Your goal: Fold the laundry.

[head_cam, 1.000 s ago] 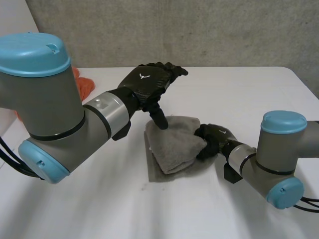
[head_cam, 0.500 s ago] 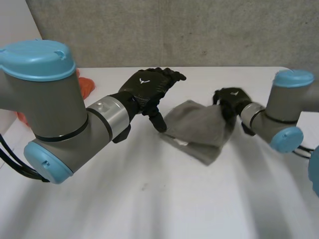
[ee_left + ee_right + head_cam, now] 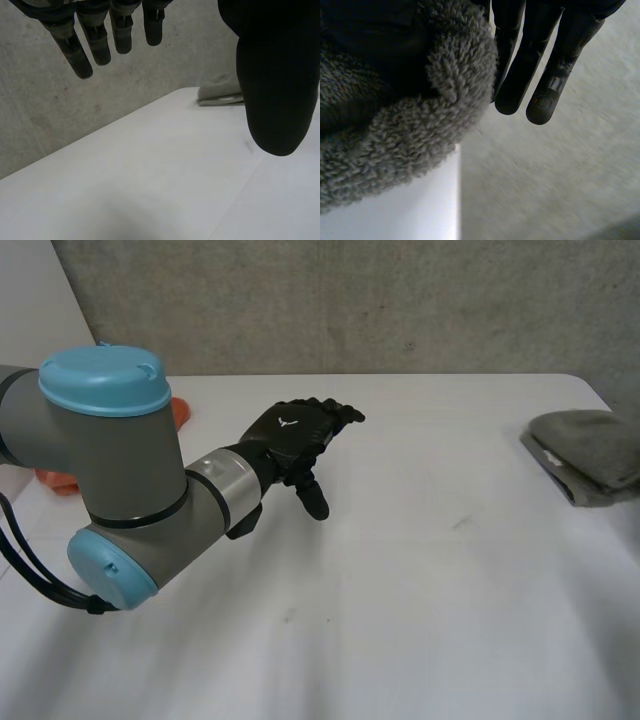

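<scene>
Left fingers (image 3: 338, 416) far from grey towel (image 3: 590, 455)

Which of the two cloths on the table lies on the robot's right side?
The grey cloth, at the right edge of the table. The orange cloth is on the left side, partly hidden behind the left arm.

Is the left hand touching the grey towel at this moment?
Apart. The head view shows the left hand near the middle of the table and the grey towel at its right edge, with bare white table between them.
</scene>
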